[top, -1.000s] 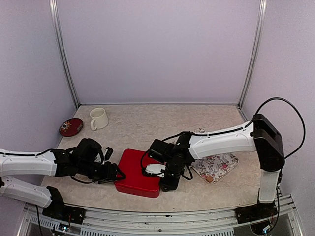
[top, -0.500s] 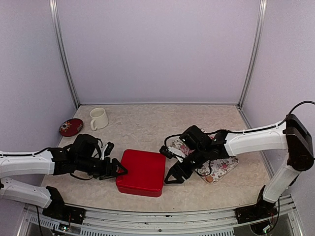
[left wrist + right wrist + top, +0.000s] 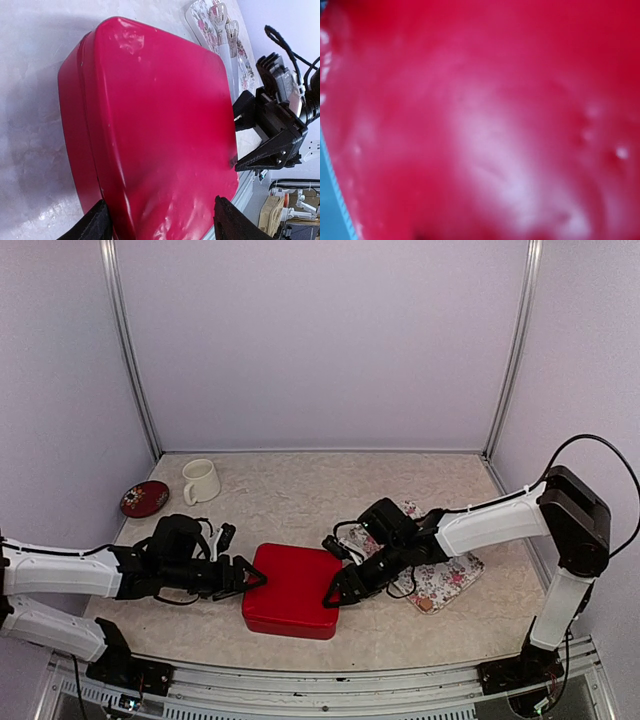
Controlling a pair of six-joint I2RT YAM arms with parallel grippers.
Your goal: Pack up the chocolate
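Observation:
The red box (image 3: pixel 292 590) lies shut on the table between my two grippers. A small brown piece of chocolate shows on the floral tray's front corner. My left gripper (image 3: pixel 250 580) is open at the box's left edge. In the left wrist view its fingers (image 3: pixel 97 226) stand wide apart over the near end of the glossy red lid (image 3: pixel 160 125). My right gripper (image 3: pixel 333 597) is at the box's right front edge. It also shows in the left wrist view (image 3: pixel 235 139), with its jaws apart. The right wrist view is filled by blurred red lid (image 3: pixel 480 120), and its own fingers are hidden.
A floral tray (image 3: pixel 445 580) lies right of the box, under my right arm. A white mug (image 3: pixel 200 480) and a small dark red dish (image 3: pixel 144 498) stand at the back left. The table's front rail is close below the box.
My right gripper drew back toward the floral tray, then returned to the box's right edge. The box has slid slightly right and away, and my left gripper followed it.

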